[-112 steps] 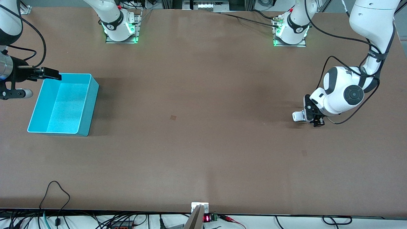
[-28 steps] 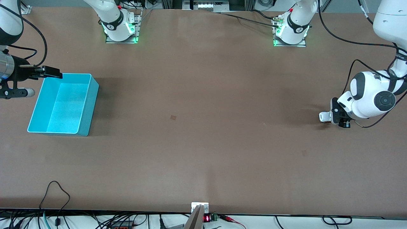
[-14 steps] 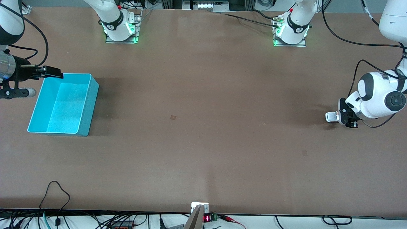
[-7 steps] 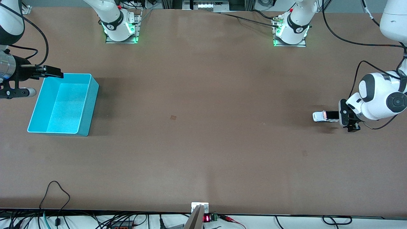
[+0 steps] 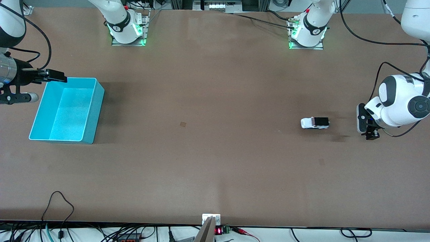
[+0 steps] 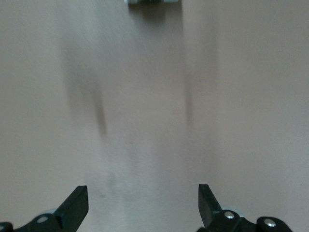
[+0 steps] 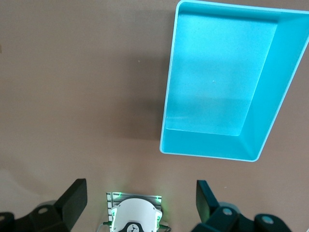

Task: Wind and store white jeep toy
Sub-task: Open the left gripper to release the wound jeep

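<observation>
Toward the left arm's end of the table, the white jeep toy sits free on the brown tabletop, apart from the left gripper, whose fingers are spread and empty just above the surface. The cyan bin stands well apart at the right arm's end, empty. The right gripper waits over the bin's rim, fingers spread, holding nothing. Winding looks done and the toy let go; storing remains. Next move calls for catching the jeep and carrying it into the bin.
</observation>
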Tool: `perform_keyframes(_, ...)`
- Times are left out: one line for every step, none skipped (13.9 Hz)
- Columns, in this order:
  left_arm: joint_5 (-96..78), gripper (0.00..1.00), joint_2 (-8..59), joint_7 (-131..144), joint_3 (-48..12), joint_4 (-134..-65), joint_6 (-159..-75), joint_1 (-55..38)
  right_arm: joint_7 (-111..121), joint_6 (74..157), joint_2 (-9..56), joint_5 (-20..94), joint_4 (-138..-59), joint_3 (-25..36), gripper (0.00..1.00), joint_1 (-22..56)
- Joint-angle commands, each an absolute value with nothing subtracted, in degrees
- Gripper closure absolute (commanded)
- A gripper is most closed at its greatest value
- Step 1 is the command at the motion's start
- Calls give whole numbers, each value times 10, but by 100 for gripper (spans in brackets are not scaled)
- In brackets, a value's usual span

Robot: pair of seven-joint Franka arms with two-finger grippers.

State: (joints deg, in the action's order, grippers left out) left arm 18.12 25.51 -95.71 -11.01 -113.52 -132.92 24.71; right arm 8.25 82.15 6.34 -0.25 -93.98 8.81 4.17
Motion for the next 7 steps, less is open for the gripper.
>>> perform_keyframes(159, 0, 212, -960, -120, -1135, -1313, 223, 91, 810, 67, 7, -930, 88, 0, 41)
perform_keyframes(116, 0, 202, -960, -120, -1132, -1313, 211, 91, 810, 67, 6, -930, 88, 0, 41)
perform_keyframes(81, 0, 196, -959, -120, -1128, -1313, 205, 91, 809, 66, 7, -930, 88, 0, 41)
perform_keyframes(55, 0, 189, -956, -120, -1127, -1313, 187, 91, 809, 66, 7, -930, 88, 0, 41)
perform_keyframes(38, 0, 185, -955, -120, -1125, -1313, 176, 91, 809, 66, 7, -930, 88, 0, 41)
perform_keyframes(26, 0, 179, -945, -120, -1122, -1313, 165, 91, 809, 66, 7, -930, 88, 0, 41)
perform_keyframes(25, 0, 174, -926, -120, -1121, -1313, 154, 91, 809, 66, 7, -930, 88, 0, 40)
